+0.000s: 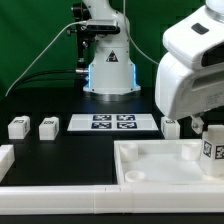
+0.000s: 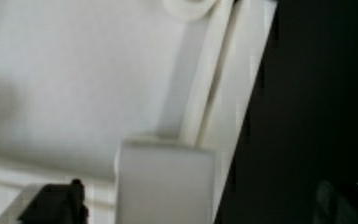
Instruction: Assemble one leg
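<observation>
Gripper (image 1: 212, 140) hangs wide open, holding nothing, directly over the upright leg (image 1: 213, 150) standing in the tray (image 1: 150, 160) at its right corner; leg sits just below the fingers.

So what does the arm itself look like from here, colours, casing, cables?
The arm has a glossy white, rounded casing with dark grey joint seams. Its base is out of view; the white one behind, with blue lights and a triangular warning sticker, belongs to another arm. Thin pale cables run off that other arm. The end effector shows only as dark, blurred fingertips in the wrist view.
</observation>
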Robot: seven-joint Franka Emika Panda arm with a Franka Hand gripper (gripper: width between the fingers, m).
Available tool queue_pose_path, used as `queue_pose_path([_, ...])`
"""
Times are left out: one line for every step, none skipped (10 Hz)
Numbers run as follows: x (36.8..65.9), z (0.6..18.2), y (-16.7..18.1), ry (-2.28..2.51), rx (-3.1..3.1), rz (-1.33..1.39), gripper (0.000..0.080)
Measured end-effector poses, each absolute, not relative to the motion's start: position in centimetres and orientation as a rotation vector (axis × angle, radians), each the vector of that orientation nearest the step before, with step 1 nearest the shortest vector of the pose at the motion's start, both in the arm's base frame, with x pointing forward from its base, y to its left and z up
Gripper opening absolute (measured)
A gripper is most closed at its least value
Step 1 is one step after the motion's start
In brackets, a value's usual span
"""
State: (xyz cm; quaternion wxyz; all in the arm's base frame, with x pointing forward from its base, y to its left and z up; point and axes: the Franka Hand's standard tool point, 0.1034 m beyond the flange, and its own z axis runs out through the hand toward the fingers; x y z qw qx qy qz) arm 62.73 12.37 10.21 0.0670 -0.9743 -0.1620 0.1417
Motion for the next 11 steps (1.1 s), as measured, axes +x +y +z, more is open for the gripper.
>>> queue_pose_path([62.8, 10.2, 11.9, -0.518, -2.961, 0.369, 0.0648])
queue_pose_path([62.8, 10.1, 11.9, -0.519, -2.966, 0.353, 0.0648])
queue_pose_path([63.1, 9.9, 11.8, -0.517, -2.972, 0.316, 0.0648])
queue_pose_path([63.3, 9.7, 11.6, -0.515, -2.976, 0.300, 0.0648])
queue_pose_path([63.2, 9.4, 11.4, -0.511, -2.977, 0.295, 0.0648])
queue_pose_path([63.2, 9.0, 11.5, -0.501, -2.978, 0.279, 0.0648])
queue_pose_path([63.0, 8.3, 11.6, -0.494, -2.976, 0.273, 0.0648])
queue_pose_path([62.9, 7.8, 11.5, -0.492, -2.975, 0.276, 0.0648])
queue_pose_path([62.8, 7.6, 11.4, -0.496, -2.973, 0.280, 0.0648])
queue_pose_path([62.5, 7.3, 11.2, -0.493, -2.972, 0.289, 0.0648])
queue_pose_path([62.4, 7.3, 11.1, -0.492, -2.972, 0.292, 0.0648])
